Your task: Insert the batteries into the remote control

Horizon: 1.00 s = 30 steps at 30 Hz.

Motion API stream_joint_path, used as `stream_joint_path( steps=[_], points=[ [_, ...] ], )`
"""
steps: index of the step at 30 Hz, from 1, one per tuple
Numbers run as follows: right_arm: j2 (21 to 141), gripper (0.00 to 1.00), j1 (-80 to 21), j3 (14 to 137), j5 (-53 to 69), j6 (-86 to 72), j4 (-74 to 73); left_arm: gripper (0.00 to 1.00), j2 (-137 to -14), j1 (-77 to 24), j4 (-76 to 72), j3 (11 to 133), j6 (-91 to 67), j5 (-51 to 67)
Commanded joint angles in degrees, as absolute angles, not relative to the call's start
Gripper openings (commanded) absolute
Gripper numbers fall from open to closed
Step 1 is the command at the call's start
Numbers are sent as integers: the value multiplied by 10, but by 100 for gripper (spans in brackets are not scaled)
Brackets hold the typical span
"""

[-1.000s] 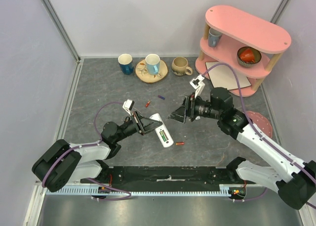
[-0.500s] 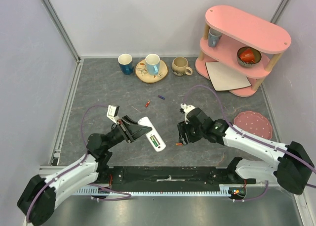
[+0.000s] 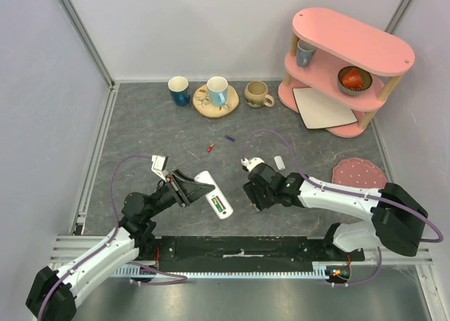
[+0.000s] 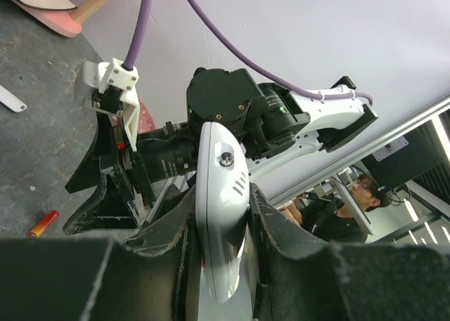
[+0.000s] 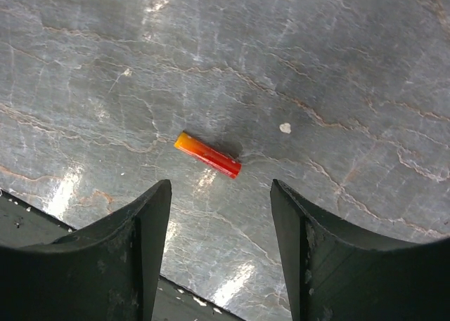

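My left gripper [image 3: 191, 188] is shut on the remote control [image 3: 213, 194], a slim white handset held off the table; a green battery [image 3: 221, 205] sits in its open back. In the left wrist view the remote control [image 4: 219, 159] stands edge-on between the black pads of the left gripper [image 4: 222, 198]. My right gripper [image 5: 219, 187] is open, pointing down at the floor, with a red-orange battery [image 5: 207, 154] lying just beyond its fingertips, untouched. In the top view the right gripper [image 3: 254, 194] hides that battery. A small red battery [image 3: 209, 147] and a purple one [image 3: 229, 138] lie farther back.
A small white piece [image 3: 279, 163] lies behind the right wrist. At the back stand a blue cup [image 3: 178, 90], a cup on a wooden disc [image 3: 216, 91], a beige mug [image 3: 257, 94] and a pink shelf [image 3: 346, 68] with a white card [image 3: 323, 107]. A pink spotted mat [image 3: 357, 172] is at right.
The right arm swung down and toward the near edge until its gripper stood over the red-orange battery, its jaws narrowing somewhat. The left arm drew the remote back to the left.
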<state>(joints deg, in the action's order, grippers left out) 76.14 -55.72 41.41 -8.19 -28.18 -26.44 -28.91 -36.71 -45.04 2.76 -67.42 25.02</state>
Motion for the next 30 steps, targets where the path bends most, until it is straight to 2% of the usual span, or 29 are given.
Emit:
stream_joint_path(
  steps=[1, 19, 30],
  points=[
    [776, 66, -570, 439, -109, -251, -229, 2, -283, -365, -460, 0, -664, 241],
    [841, 54, -576, 433, -86, -217, -221, 2, -305, -365, -475, 4, -663, 250],
    [853, 40, -575, 426, -76, -236, -207, 2, -315, -365, -483, 3, -663, 250]
  ],
)
